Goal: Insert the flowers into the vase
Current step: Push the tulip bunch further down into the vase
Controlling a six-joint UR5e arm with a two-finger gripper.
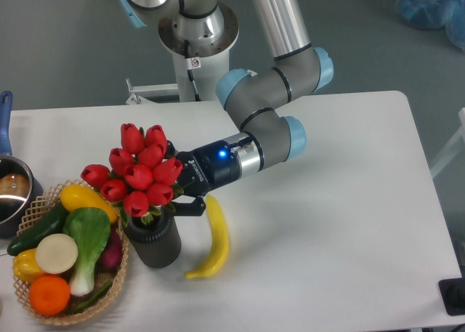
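— Where are the flowers [138, 173] sitting, and which way are they pointing?

— The red heads are standing directly above the mouth of the vase [154, 239], and the green stems are going down into it. The long axis of the bunch is running from the vase upward, leaning a little to the left and away from the camera. The bunch is spreading wider than the vase.

— And the vase itself?

— It is standing upright on the white desk [327, 201], near the front left part.

— What is the tool [174, 190] doing?

— It is reaching in from the right, lying almost level, just behind the flower heads and above the vase. One dark finger [190, 205] is showing below the bunch. The leaves and heads are covering the rest, so I cannot tell if the tool is gripping the stems or standing apart.

— What is lying around?

— A yellow banana [212, 239] is lying just right of the vase. A woven basket [109, 292] with vegetables and fruit is touching the vase on the left side. A metal pot [11, 194] with a blue handle is sitting at the left edge.
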